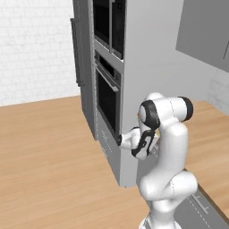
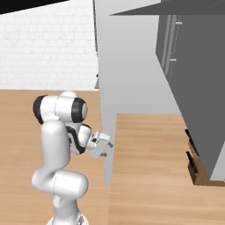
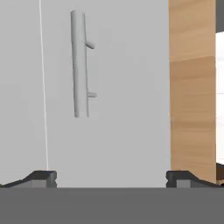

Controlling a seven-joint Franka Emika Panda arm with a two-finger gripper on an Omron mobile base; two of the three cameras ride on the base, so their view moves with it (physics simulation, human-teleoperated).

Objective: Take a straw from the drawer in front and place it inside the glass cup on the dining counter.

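A tall grey cabinet column (image 1: 147,67) takes up most of the left base view, with two dark built-in ovens (image 1: 108,96) stacked in its front face and a dark fridge-like unit (image 1: 82,58) just behind it against the white brick wall (image 1: 31,49). The floor (image 1: 44,152) is light-brown wood. In the right base view a wood-topped table (image 2: 149,167) runs along beside the column, under dark grey upper cabinets (image 2: 193,79), and a knife block (image 2: 195,169) stands near its far right edge.

The white arm (image 1: 165,170) rises in front of the column and bends back towards it, its hand low at the column's front corner. The gripper (image 2: 107,148) sits just beside that corner. In the hand view its fingers (image 3: 41,178) stand wide apart, with nothing between them.

The drawer (image 3: 109,109) shows in the hand view as a flat light grey front panel straight ahead of the fingers. Its small metal bar handle (image 3: 79,63) appears upright in that rolled view, up and to the left, well apart from the fingertips. A strip of wood surface lies to the panel's right.
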